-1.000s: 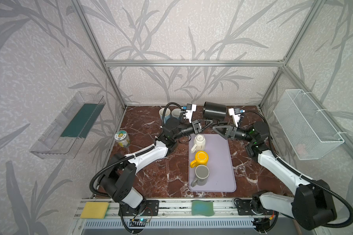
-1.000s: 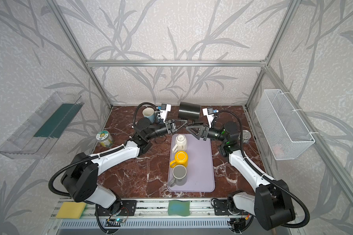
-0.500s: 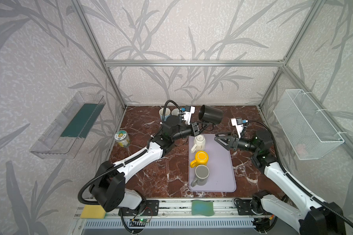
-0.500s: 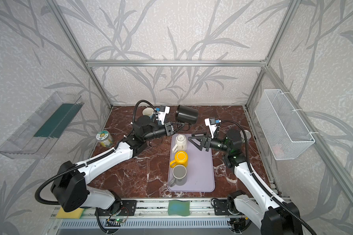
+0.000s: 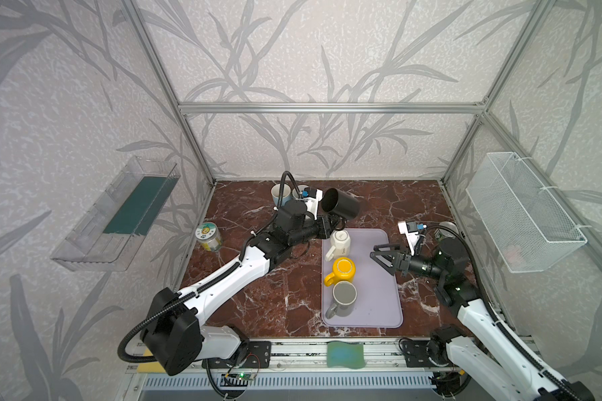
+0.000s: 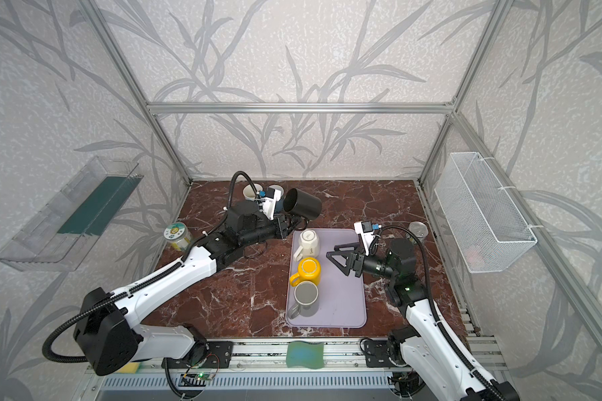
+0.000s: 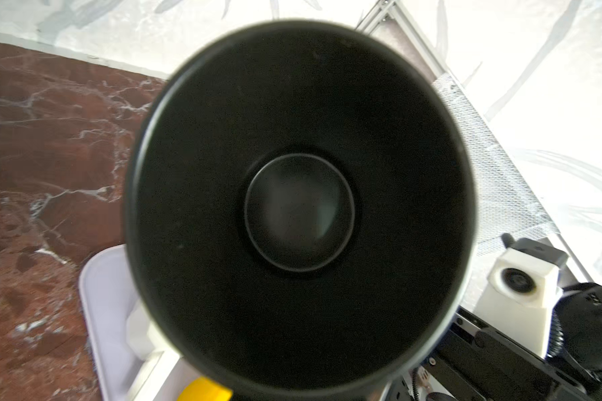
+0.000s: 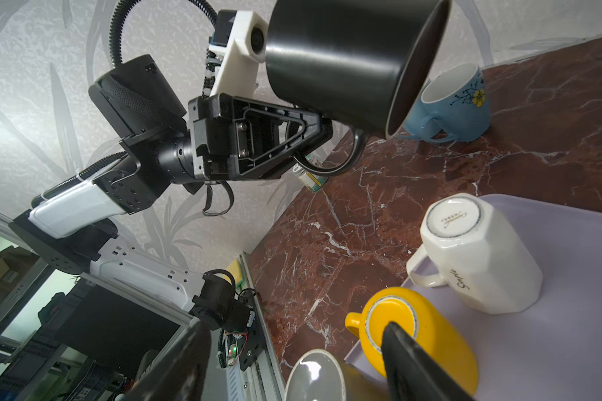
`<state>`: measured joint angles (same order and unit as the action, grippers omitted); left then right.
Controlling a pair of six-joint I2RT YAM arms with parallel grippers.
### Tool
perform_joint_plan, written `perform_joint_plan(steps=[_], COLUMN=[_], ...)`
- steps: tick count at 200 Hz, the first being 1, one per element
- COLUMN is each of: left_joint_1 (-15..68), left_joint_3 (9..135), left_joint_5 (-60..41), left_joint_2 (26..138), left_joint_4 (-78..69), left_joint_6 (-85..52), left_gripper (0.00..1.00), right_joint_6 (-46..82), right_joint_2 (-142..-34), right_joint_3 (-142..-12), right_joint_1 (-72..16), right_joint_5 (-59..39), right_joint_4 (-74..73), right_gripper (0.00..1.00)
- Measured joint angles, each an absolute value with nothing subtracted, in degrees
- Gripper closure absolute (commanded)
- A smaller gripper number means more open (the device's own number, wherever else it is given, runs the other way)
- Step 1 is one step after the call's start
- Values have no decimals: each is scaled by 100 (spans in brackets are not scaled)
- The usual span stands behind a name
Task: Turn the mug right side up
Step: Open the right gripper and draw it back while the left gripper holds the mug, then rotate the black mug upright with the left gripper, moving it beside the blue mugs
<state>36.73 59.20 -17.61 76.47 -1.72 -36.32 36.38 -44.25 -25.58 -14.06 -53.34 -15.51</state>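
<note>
The black mug [image 5: 341, 208] [image 6: 303, 205] hangs in the air over the marble behind the tray. It lies tilted on its side, and its open mouth fills the left wrist view [image 7: 299, 208]. My left gripper [image 5: 332, 224] [image 6: 292, 222] [image 8: 322, 133] is shut on the mug's handle, under the body [image 8: 344, 62]. My right gripper [image 5: 374, 252] [image 6: 331, 253] [image 8: 292, 343] is open and holds nothing. It hovers over the right half of the tray, well apart from the mug.
On the lilac tray [image 5: 376, 302] [image 6: 341, 305] stand a white mug [image 5: 341, 241] and a yellow mug [image 5: 344, 270], both bottom up, and a grey mug [image 5: 344, 298]. A blue mug [image 5: 280, 194] stands at the back, a jar [image 5: 209, 236] left, a tin [image 5: 447, 229] right.
The right gripper, open throughout, has drawn back from the mug to the right and nearer the front. The left gripper has carried the mug slightly left and turned its mouth more toward the outside cameras.
</note>
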Motion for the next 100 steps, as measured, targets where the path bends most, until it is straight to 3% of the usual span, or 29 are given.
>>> perform_joint_plan(steps=[100], left_joint_1=[3673], left_joint_3=[6746], left_joint_5=[-690], left_joint_2=[7660], left_joint_4=[1177], left_joint_6=[-3096], left_gripper=[100], right_joint_6=[3129], right_joint_2=[-3734], right_joint_3=[-2502], right_joint_1=[-1387], right_joint_5=[-4644], right_joint_4=[-261], right_gripper=[23])
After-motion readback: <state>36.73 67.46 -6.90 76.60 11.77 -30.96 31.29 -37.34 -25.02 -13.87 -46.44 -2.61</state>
